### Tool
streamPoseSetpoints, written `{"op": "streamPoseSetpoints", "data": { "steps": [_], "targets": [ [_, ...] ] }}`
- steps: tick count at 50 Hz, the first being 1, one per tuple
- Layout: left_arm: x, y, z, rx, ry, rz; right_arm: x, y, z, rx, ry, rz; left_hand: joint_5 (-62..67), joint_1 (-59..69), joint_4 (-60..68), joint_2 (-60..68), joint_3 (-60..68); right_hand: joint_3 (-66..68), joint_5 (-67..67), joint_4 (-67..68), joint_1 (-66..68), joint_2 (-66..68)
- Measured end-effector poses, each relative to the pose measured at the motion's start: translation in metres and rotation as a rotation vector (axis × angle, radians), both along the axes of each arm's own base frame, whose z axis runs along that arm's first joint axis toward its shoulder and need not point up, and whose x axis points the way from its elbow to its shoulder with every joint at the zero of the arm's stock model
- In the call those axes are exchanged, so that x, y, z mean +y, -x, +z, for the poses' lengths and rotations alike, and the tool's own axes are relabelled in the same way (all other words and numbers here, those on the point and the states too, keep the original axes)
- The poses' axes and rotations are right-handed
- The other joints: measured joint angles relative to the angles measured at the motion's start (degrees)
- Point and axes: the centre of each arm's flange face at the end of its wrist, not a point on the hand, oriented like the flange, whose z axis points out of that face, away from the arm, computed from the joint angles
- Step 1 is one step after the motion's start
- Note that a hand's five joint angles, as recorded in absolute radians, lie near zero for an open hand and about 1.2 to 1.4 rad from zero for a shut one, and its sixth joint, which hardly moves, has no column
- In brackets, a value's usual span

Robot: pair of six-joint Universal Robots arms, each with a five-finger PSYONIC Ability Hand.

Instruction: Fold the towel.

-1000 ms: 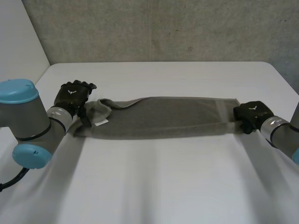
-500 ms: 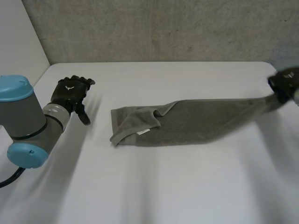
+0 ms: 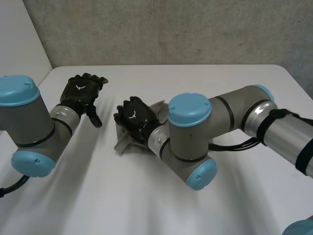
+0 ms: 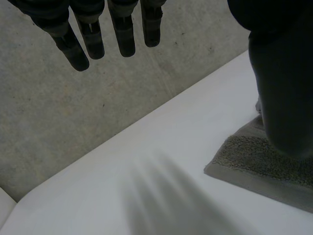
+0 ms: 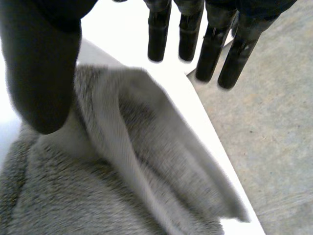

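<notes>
Grey towel (image 3: 122,143) lying on the white table (image 3: 205,81), toward the left half, bunched and for the most part hidden under the right arm (image 3: 230,112), with only a crumpled end visible below the right hand (image 3: 136,117) and a small piece beyond it. Right arm reaching across the table to the left side, the hand placed over that end of the towel. In the right wrist view, fingers (image 5: 210,49) straight and spread, clear of the cloth, thumb (image 5: 44,83) well apart from them; a loose fold of the towel (image 5: 146,161) under the palm, between thumb and fingers, not pinched as far as can be seen, so open and holding nothing. Left hand (image 3: 82,93) raised near the left edge of the table, just beside the right hand but apart from it and apart from the towel. In the left wrist view, fingers (image 4: 124,34) straight and hanging free, thumb (image 4: 281,98) away from them, nothing between: open and empty. Below the thumb there, one flat corner of the towel (image 4: 254,164) resting on the table. Behind the table, a grey concrete wall (image 3: 171,29).
</notes>
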Motion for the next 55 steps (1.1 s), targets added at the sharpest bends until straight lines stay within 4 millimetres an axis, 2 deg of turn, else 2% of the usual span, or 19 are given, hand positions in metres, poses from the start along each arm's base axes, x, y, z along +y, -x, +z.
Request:
{"op": "streamPoseSetpoints", "data": {
  "steps": [1,3,7,10,11,14,19,22,26,31,36,45,50,55],
  "targets": [
    [0.000,0.000,-0.001,-0.001,-0.002,-0.001,-0.001,0.001,0.000,-0.001,-0.003,-0.012,0.00,0.00,0.00,0.00,0.00,-4.64,-4.84,-5.13,-4.03,-4.08],
    [0.000,0.001,-0.002,-0.001,-0.004,-0.002,-0.004,0.003,0.004,-0.009,-0.007,-0.034,0.00,0.00,0.00,0.00,0.00,-7.17,-6.68,-6.95,-6.60,-6.38],
    [0.001,0.003,-0.002,-0.001,-0.004,-0.010,-0.017,0.017,0.027,-0.058,-0.025,-0.117,0.00,0.00,0.00,0.00,0.00,-7.48,-6.68,-6.96,-7.70,-6.51],
    [0.003,0.007,0.000,0.003,0.004,-0.023,-0.034,0.040,0.045,-0.104,-0.066,-0.199,0.00,0.00,0.00,0.00,0.00,-7.48,-6.68,-6.96,-7.96,-6.51],
    [0.004,0.010,0.002,0.006,0.008,-0.032,-0.043,0.054,0.051,-0.126,-0.092,-0.241,0.00,0.00,0.00,0.00,0.00,-7.48,-6.68,-6.96,-7.96,-6.51],
    [0.008,0.018,0.005,0.013,0.018,-0.055,-0.057,0.082,0.057,-0.156,-0.149,-0.318,0.01,0.00,0.00,0.00,0.00,-7.48,-6.68,-6.96,-7.97,-6.51],
    [0.020,0.037,0.006,0.017,0.024,-0.114,-0.072,0.121,0.045,-0.151,-0.239,-0.416,0.11,0.00,0.00,0.00,0.00,-7.48,-6.68,-6.96,-7.98,-6.51],
    [0.036,0.056,0.002,0.013,0.019,-0.177,-0.078,0.146,0.027,-0.123,-0.300,-0.472,0.15,0.00,0.00,0.00,0.01,-7.48,-6.68,-6.96,-8.00,-6.51],
    [0.054,0.076,-0.002,0.009,0.013,-0.244,-0.079,0.163,0.013,-0.099,-0.347,-0.499,0.15,0.00,0.00,0.00,0.01,-7.49,-6.68,-6.96,-8.15,-6.51],
    [0.069,0.101,-0.009,0.008,0.013,-0.316,-0.078,0.174,-0.001,-0.089,-0.381,-0.507,0.16,0.00,0.00,0.00,0.01,-7.49,-6.68,-6.96,-8.17,-6.51],
    [0.069,0.120,-0.016,0.009,0.017,-0.348,-0.075,0.175,-0.009,-0.091,-0.385,-0.504,0.28,0.00,0.00,0.00,0.01,-7.49,-6.68,-6.96,-8.18,-6.51],
    [0.046,0.142,-0.035,-0.005,-0.009,-0.344,-0.072,0.174,-0.018,-0.105,-0.365,-0.494,2.05,0.00,0.00,0.11,0.16,-6.97,-5.11,-6.66,-6.41,-5.96],
    [0.032,0.143,-0.042,-0.015,-0.018,-0.300,-0.073,0.172,-0.020,-0.113,-0.351,-0.488,2.47,0.00,0.00,0.19,0.16,-0.16,2.79,0.06,0.49,0.00],
    [0.016,0.136,-0.042,-0.018,-0.005,-0.213,-0.073,0.170,-0.024,-0.115,-0.347,-0.483,2.85,0.04,0.00,0.22,0.21,6.56,9.18,6.92,7.10,7.51]
  ]
}}
